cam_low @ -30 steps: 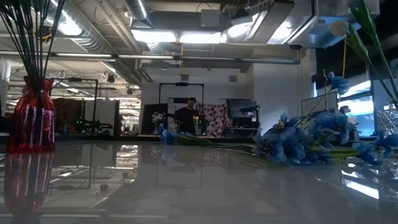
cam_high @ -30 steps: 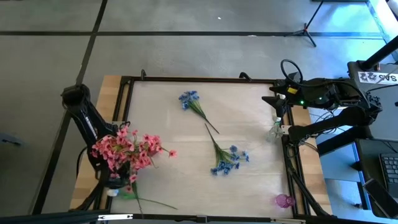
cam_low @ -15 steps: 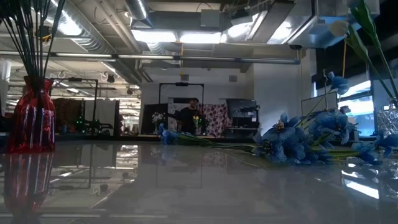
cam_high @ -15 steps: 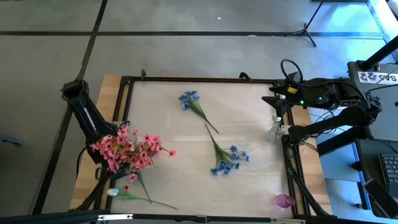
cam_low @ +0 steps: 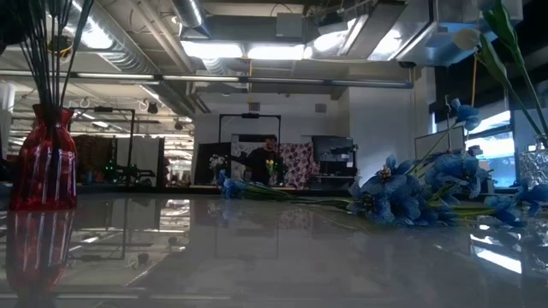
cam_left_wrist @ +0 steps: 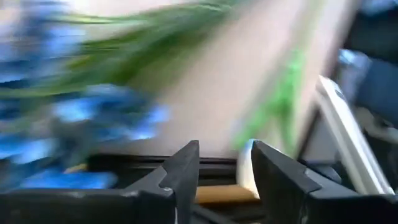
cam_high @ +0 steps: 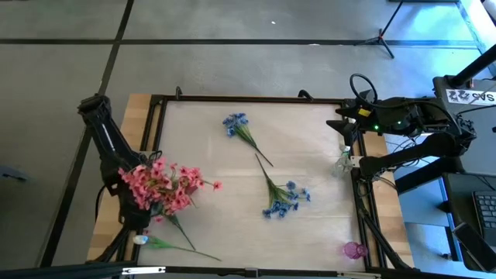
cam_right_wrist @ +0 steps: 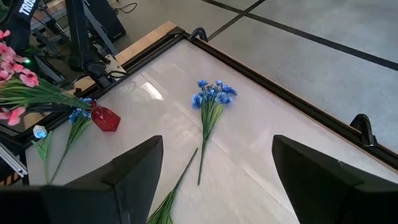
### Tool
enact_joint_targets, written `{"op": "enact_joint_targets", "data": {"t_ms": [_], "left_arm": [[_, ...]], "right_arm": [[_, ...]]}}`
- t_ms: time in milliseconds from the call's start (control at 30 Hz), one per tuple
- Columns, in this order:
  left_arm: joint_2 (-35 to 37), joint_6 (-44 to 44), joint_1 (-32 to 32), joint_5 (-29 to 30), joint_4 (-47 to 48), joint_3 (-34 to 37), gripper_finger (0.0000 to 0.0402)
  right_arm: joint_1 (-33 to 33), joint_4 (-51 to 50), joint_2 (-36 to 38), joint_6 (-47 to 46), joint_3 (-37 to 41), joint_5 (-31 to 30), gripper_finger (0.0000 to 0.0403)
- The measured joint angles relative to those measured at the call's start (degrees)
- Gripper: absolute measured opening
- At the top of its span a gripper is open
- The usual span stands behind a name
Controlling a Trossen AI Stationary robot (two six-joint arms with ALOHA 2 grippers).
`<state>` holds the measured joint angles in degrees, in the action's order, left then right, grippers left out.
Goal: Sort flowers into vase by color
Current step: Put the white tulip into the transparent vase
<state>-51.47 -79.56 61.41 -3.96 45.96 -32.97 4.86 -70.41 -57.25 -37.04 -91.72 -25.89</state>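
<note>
The left hand (cam_left_wrist: 221, 177), fingers apart, hovers near one pink bunch (cam_high: 161, 186); two blue sprigs (cam_high: 285, 195) lie apart.

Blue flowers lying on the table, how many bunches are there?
2. One blue bunch lies near the table's far edge; the other bunch lies nearer the middle. More blue blooms may hide by the red vase.

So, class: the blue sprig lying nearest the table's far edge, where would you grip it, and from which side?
Grip the blue sprig on its bare green stem, just below the blooms, coming straight down from above. It lies flat and clear of the other blue sprig, and the thin stem suits narrow fingers better than the soft flower head.
</note>
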Motion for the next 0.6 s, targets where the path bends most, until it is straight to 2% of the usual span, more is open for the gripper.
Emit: {"op": "enact_joint_targets", "data": {"t_ms": [167, 467, 600], "left_arm": [[-3.45, 5.33, 3.77, 2.39, -7.17, -0.02, 0.0146], [-8.38, 4.84, 5.98, 3.14, -13.59, -0.02, 0.015], [-8.32, 1.37, 5.73, -0.81, -13.81, -0.02, 0.0161]], "right_arm": [[-0.02, -0.28, 0.0, -0.07, 0.0, 0.28, 0.0301], [0.0, -0.37, 0.0, -0.15, 0.0, 1.07, 0.0301], [0.0, -0.39, 0.0, -0.15, 0.0, 1.07, 0.0301]]}}
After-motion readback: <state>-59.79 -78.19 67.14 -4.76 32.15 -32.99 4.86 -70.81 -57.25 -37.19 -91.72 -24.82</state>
